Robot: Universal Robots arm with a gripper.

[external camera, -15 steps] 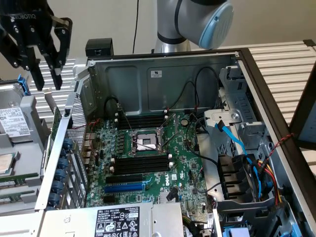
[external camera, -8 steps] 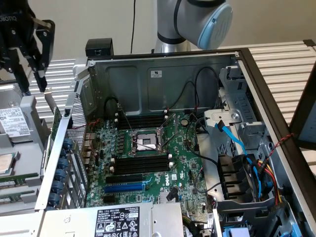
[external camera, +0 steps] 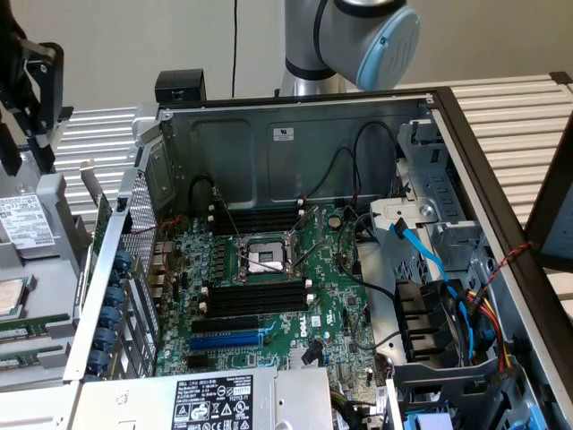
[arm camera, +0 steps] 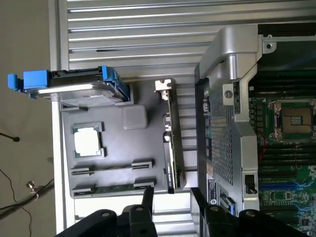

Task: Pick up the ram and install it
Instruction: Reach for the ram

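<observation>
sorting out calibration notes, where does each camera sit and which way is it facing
Exterior view: off the arm, above the open computer case, looking down into it at the motherboard; an arm joint shows beyond the case's far wall.
Wrist view: on the wrist, looking down past the open end effector at a grey parts tray beside the case.
Shared: both see the case and the motherboard's CPU socket.

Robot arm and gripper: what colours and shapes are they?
The robot arm is a smooth, silver-grey metal tube with a round, light-blue cap on its joint. The gripper is black, with two slim fingers on chunky links pinned by round bolts.
</observation>
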